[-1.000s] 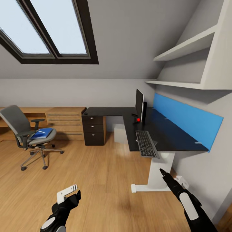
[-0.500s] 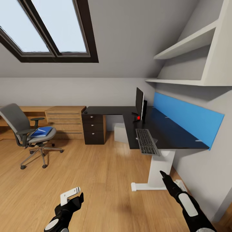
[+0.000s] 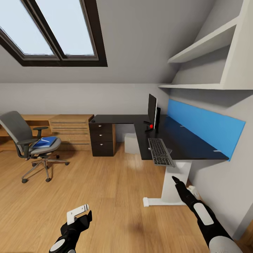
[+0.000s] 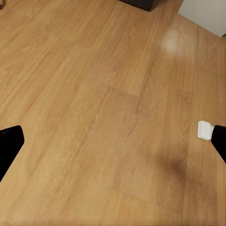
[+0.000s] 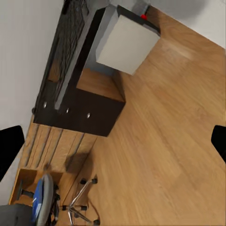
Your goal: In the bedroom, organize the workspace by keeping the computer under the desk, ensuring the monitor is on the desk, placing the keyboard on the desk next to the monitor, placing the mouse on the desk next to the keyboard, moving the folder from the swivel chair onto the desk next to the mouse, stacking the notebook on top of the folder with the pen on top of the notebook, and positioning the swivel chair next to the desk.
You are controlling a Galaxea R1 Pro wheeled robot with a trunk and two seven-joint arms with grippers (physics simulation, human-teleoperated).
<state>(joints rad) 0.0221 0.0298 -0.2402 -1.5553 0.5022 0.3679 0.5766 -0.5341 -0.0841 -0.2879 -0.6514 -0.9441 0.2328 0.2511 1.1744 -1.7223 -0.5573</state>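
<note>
Both grippers hang empty over bare wood floor. The left gripper (image 3: pixel 80 215) has its jaws spread wide in its wrist view, with nothing between them; the right gripper (image 3: pixel 174 180) looks pinched to a point from the head view, yet its own wrist view shows the fingers set far apart — I would call it open.

Little has changed over the last second: the whole room has slid slightly in the head view, so the robot or its head has shifted, not the furniture. The right arm has crept a touch higher and the left gripper has eased a little nearer the desk side.

Ahead of the right gripper stands the desk (image 3: pixel 182 144), with the keyboard (image 3: pixel 160 151) overhanging its near edge and the monitor (image 3: pixel 152 111) beyond it. Far off to the left gripper's side, well apart from the desk, the swivel chair (image 3: pixel 24 140) carries the folder (image 3: pixel 45 142).

Nothing is grasped — the robot seems to be positioning itself, and the folder's move remains undone.
</note>
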